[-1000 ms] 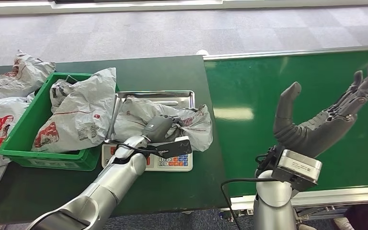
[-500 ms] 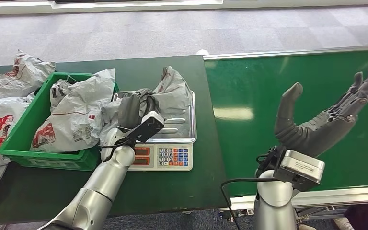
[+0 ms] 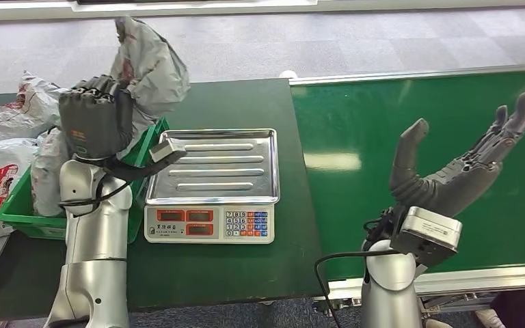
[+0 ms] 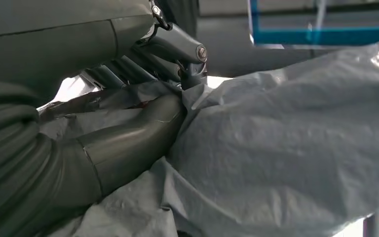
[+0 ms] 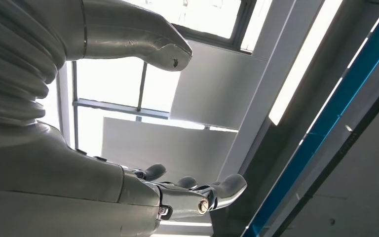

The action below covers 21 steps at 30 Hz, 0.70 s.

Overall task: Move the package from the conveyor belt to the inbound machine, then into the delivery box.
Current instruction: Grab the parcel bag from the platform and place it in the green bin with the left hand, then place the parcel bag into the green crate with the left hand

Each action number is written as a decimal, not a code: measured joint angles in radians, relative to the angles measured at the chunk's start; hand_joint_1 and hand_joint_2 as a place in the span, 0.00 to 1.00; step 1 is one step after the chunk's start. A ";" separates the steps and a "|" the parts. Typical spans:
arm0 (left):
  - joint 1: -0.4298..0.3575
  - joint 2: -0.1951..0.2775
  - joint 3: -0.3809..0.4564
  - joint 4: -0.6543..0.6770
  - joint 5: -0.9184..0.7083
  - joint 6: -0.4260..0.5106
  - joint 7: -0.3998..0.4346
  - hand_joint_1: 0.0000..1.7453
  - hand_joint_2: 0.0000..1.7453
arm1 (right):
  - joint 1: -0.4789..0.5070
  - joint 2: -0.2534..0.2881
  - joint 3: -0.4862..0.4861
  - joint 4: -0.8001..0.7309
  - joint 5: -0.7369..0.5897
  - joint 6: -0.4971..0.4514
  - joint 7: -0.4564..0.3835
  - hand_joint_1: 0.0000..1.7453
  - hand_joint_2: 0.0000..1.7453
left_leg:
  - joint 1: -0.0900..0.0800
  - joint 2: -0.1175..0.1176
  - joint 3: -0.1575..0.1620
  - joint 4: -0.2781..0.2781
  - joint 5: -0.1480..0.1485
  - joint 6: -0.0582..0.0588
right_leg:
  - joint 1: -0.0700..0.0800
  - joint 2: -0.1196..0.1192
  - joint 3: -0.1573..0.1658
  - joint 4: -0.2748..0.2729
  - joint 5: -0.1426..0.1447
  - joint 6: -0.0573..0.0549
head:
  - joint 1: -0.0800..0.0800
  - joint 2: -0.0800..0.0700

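Package raised above dark green table.

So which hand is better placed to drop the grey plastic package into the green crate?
Left. The left hand already grips the grey plastic package, raised above the green plastic crate. The right hand is open and empty, over the green conveyor belt.
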 joint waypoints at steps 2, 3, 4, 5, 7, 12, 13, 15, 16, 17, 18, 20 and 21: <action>-0.008 0.028 0.034 -0.043 -0.069 0.000 0.130 1.00 1.00 | -0.003 0.000 -0.001 0.004 0.003 0.000 0.004 0.00 1.00 | 0.000 0.000 0.000 0.000 0.000 0.000 | 0.000 0.000 0.000 0.000 0.000 0.000 | 0.000 0.000; -0.008 0.060 0.024 -0.054 -0.083 0.000 0.248 1.00 1.00 | -0.005 0.001 -0.001 0.006 0.007 0.000 0.008 0.00 1.00 | 0.000 0.001 0.000 0.000 0.000 -0.001 | 0.000 0.001 -0.001 0.000 0.000 -0.001 | 0.000 0.000; -0.009 0.104 -0.006 -0.061 -0.087 0.000 0.392 1.00 1.00 | -0.006 0.001 -0.001 0.007 0.013 0.000 0.014 0.00 1.00 | 0.001 0.002 0.001 0.000 0.001 -0.001 | 0.001 0.001 -0.001 0.000 0.000 -0.001 | 0.000 0.000; -0.010 0.154 -0.051 -0.067 -0.088 0.000 0.535 1.00 1.00 | -0.007 0.002 -0.001 0.008 0.020 0.000 0.020 0.00 1.00 | 0.001 0.002 0.000 0.000 0.001 -0.002 | 0.001 0.002 -0.002 0.000 0.001 -0.001 | -0.001 0.000; -0.014 0.252 -0.161 -0.084 -0.088 0.000 0.740 1.00 1.00 | -0.008 0.002 -0.001 0.011 0.030 0.000 0.031 0.00 1.00 | 0.002 0.000 0.000 0.000 0.002 -0.003 | 0.002 0.000 -0.001 0.000 0.000 -0.002 | -0.001 0.000; -0.021 0.386 -0.332 -0.121 -0.089 0.000 0.833 1.00 1.00 | -0.011 0.004 -0.001 0.020 0.041 0.000 0.040 0.00 1.00 | 0.002 -0.003 0.000 0.000 0.003 -0.004 | 0.002 -0.005 0.001 0.000 -0.001 -0.003 | 0.000 0.000; -0.026 0.400 -0.350 -0.119 -0.089 0.000 0.832 1.00 1.00 | -0.011 0.004 -0.001 0.021 0.044 0.000 0.043 0.00 1.00 | 0.001 -0.002 0.000 0.000 0.003 -0.004 | 0.001 -0.004 0.000 0.000 0.000 -0.003 | 0.000 0.000; -0.038 0.418 -0.376 -0.111 -0.089 0.000 0.828 1.00 1.00 | -0.011 0.004 -0.001 0.022 0.049 0.000 0.047 0.00 1.00 | 0.001 -0.002 0.000 0.000 0.002 -0.003 | 0.001 -0.003 0.000 0.000 0.000 -0.003 | 0.000 0.000; -0.044 0.425 -0.386 -0.107 -0.089 0.000 0.827 1.00 1.00 | -0.012 0.004 -0.001 0.022 0.050 0.000 0.049 0.00 1.00 | 0.001 -0.002 0.000 0.000 0.002 -0.003 | 0.001 -0.003 0.000 0.000 0.000 -0.002 | 0.000 0.000; -0.048 0.430 -0.394 -0.104 -0.089 0.000 0.827 1.00 1.00 | -0.012 0.005 -0.001 0.023 0.051 0.000 0.049 0.00 1.00 | 0.000 -0.002 0.000 0.000 0.002 -0.003 | 0.000 -0.003 0.000 0.000 0.000 -0.002 | 0.000 0.000; -0.051 0.436 -0.401 -0.101 -0.089 0.000 0.827 1.00 1.00 | -0.012 0.005 -0.001 0.023 0.051 0.000 0.050 0.00 1.00 | 0.000 -0.002 0.000 0.000 0.003 -0.003 | 0.000 -0.003 0.000 0.000 0.000 -0.002 | 0.000 0.000; -0.054 0.443 -0.410 -0.096 -0.089 0.000 0.827 1.00 1.00 | -0.012 0.005 -0.001 0.023 0.051 0.000 0.050 0.00 1.00 | 0.001 -0.002 0.000 0.000 0.003 -0.004 | 0.001 -0.003 0.000 0.000 0.000 -0.002 | 0.000 0.000; -0.055 0.446 -0.414 -0.094 -0.089 0.000 0.827 1.00 1.00 | -0.012 0.005 -0.001 0.023 0.051 0.000 0.051 0.00 1.00 | 0.001 -0.002 0.000 0.000 0.003 -0.004 | 0.001 -0.003 0.000 0.000 0.000 -0.003 | 0.000 0.000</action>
